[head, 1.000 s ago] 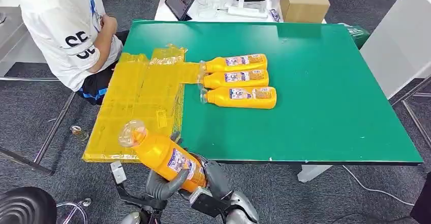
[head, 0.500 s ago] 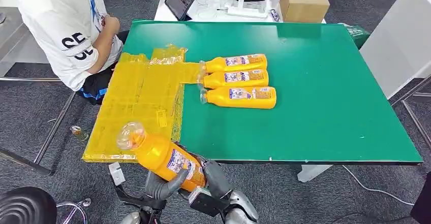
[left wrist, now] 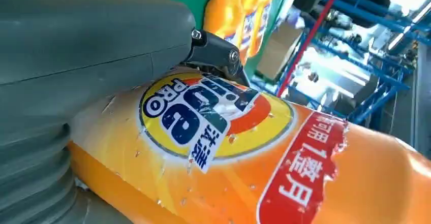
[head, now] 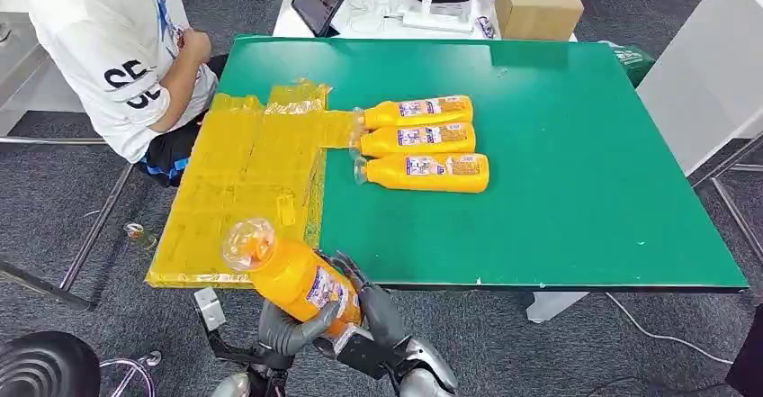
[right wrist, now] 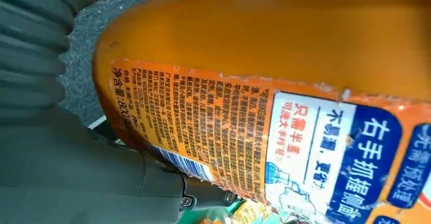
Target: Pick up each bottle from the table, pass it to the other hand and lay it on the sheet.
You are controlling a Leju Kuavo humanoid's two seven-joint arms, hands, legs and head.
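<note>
Held off the near edge of the green surface (head: 576, 190): an orange bottle (head: 297, 275), tilted with its clear cap toward the yellow sheet (head: 243, 172), between both hands, left hand (head: 290, 327) wrapped under the label, right hand (head: 382, 311) letting go of the base. Mid-handover, by the look of it, with nothing beneath but carpeted floor; likely risk a drop if either hand lets go before the other has the weight, or a slip on the glossy, peeling label. Farther on, the sheet draped over the surface's left part, bottle-free. Beyond, 3 bottles (head: 423, 136) lying side by side, caps at the sheet's edge. At the far left, a seated person (head: 117, 46).
</note>
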